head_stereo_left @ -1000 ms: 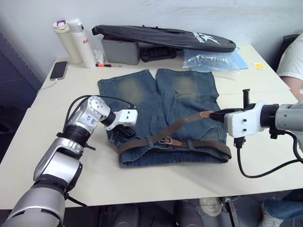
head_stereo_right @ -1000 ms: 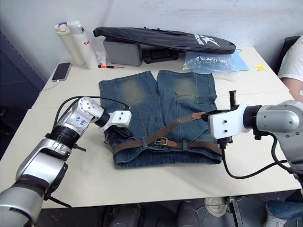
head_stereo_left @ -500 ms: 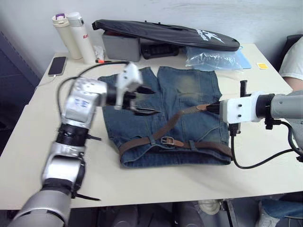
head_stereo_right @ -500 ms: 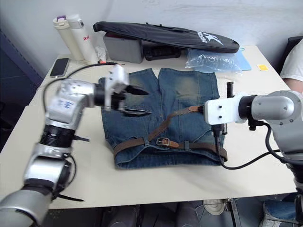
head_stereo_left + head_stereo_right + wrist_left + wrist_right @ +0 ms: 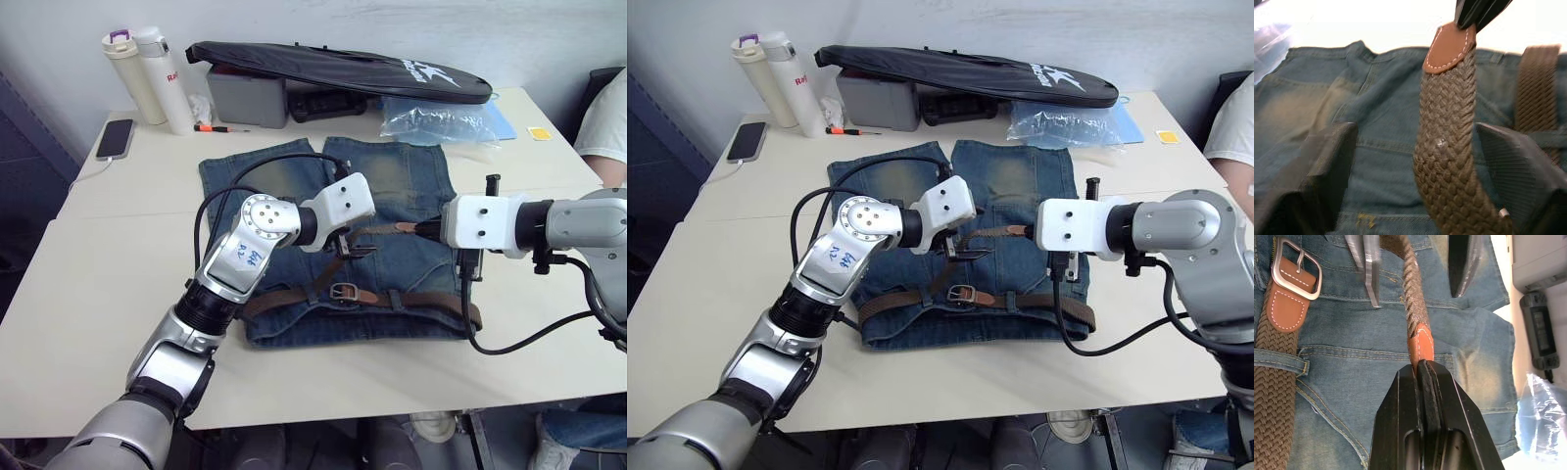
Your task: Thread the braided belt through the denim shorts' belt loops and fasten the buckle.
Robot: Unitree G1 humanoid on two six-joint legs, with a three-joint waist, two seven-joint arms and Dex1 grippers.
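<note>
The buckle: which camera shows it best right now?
The right wrist view: the buckle is large there, frame and prong plain, lying on the denim shorts. The two eye views show it small, at the waistband. The left wrist view has the braided belt instead.

Bare table (image 5: 88, 294) beside denim shorts (image 5: 392, 196)

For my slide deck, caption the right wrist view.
Right gripper pinching the belt tip above the shorts, buckle nearby.

braided belt (image 5: 392, 300) through denim shorts (image 5: 294, 186) loops, unbuckled
</note>
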